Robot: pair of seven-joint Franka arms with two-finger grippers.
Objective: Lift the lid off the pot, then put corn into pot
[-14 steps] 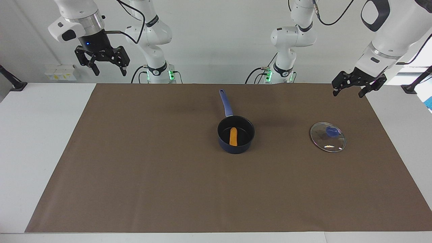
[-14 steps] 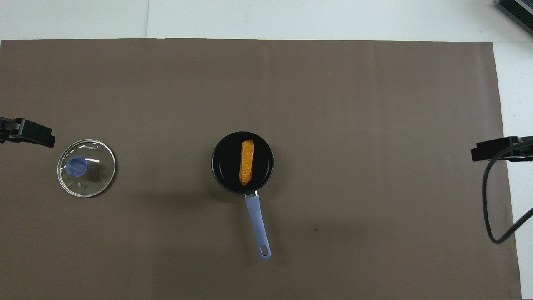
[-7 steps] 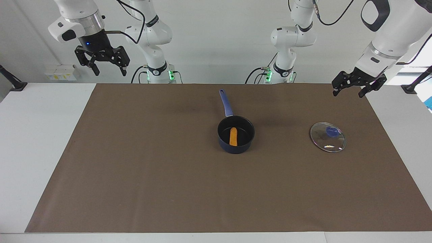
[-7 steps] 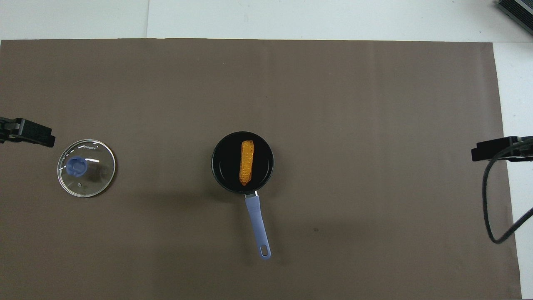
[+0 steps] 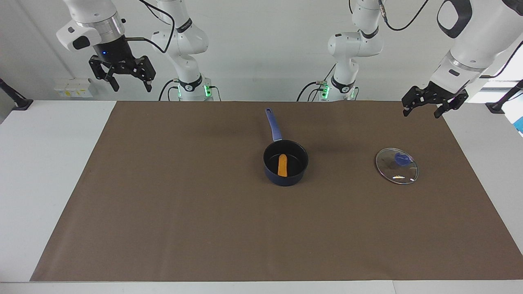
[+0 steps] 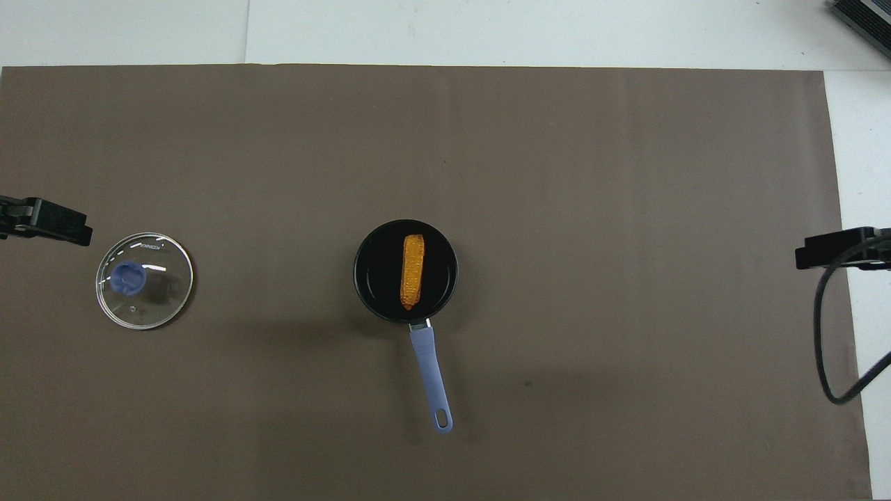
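Three task items and two grippers, listed first from the facing view: small dark navy-blue saucepan, the pot (image 5: 285, 162), standing uncovered near the middle of the brown table mat (image 5: 184, 204), its long straight blue handle pointing toward the robots; small orange-yellow bumpy corn cob, the corn (image 5: 282, 165), lying flat on the pot's black inside; round clear glass lid (image 5: 396, 165) with metal rim and blue knob, lying flat on the mat toward the left arm's end of the table, well apart from the pot. Left gripper (image 5: 422, 112), black, two-fingered, raised over the mat's edge nearest the robots at its own end, fingers spread wide, holding nothing. Right gripper (image 5: 130, 85), black, high in the air above the table's edge at the right arm's end, fingers likewise spread wide and empty. Overhead view, same items: pot (image 6: 369, 278) with corn (image 6: 412, 271) lying lengthwise inside, in line with the handle; lid (image 6: 145, 280), white lettering near its rim, knob off centre in the glass as seen here; one dark tip of the left gripper (image 6: 52, 223) showing at the frame edge just beside the lid; right gripper (image 6: 839, 250) only partly in frame, with a black cable looping below it.
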